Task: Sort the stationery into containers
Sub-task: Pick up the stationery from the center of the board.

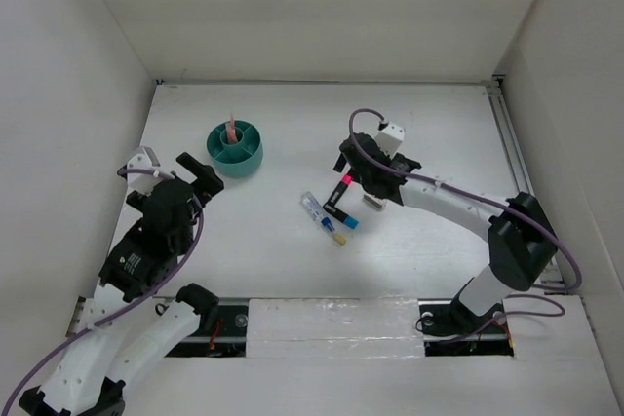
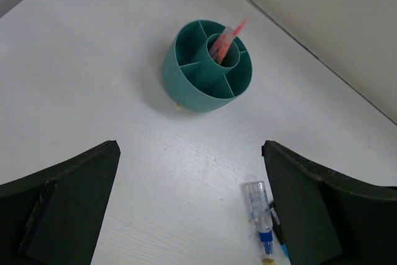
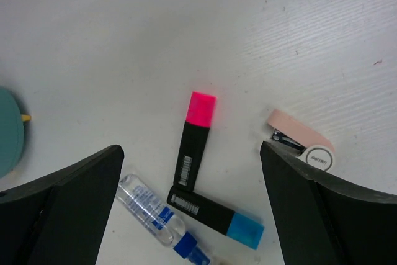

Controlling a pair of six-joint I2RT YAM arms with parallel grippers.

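Teal cup sat far left on the table, and a thin pink pen leaned in its centre tube. The left gripper hung just short of that cup, jaws spread wide, nothing between them. Over at the loose pile, the right gripper hovered low, jaws wide apart too, and empty. Under it lay the pink-capped marker, its black end meeting the blue-capped marker at an angle, touching or nearly so. The clear pen lay just beside them, and a small pink stapler sat on the other side.
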